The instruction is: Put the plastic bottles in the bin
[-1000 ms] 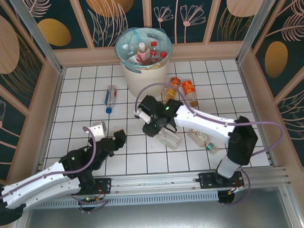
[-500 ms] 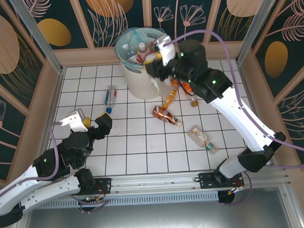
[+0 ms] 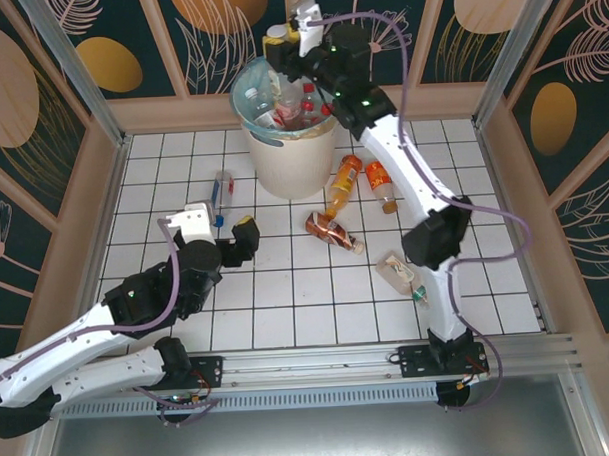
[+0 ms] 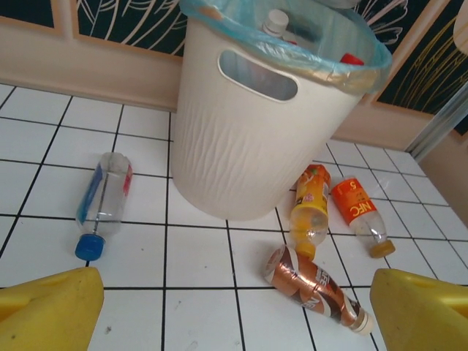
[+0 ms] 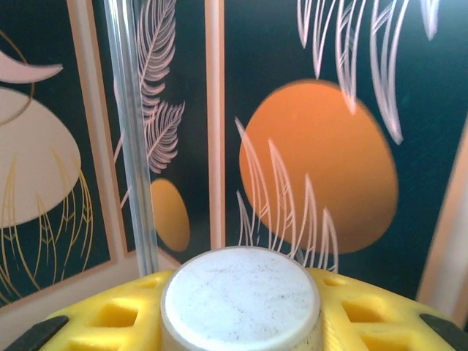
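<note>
The off-white bin [image 3: 287,154] with a teal liner stands at the back of the tiled floor, several plastic bottles [image 3: 292,106] inside it. My right gripper [image 3: 279,41] hangs above its far rim, shut on a bottle whose round white end [image 5: 240,296] sits between the yellow fingers [image 5: 110,316]. My left gripper [image 3: 235,237] is well above the floor, open and holding nothing, facing the bin [image 4: 256,124]. Ahead of it lie a copper-labelled bottle [image 4: 314,285], a yellow-orange one [image 4: 308,212], an orange one [image 4: 358,216] and a clear blue-capped one [image 4: 102,201].
Another clear bottle with a green cap [image 3: 403,279] lies on the tiles right of centre. Patterned walls with wooden trim and metal posts [image 3: 74,66] close the floor in on three sides. Bare tiles [image 3: 277,299] spread in front of the left arm.
The right arm lifted a clear bottle off the floor and swung it up over the bin. The left gripper moved up.
</note>
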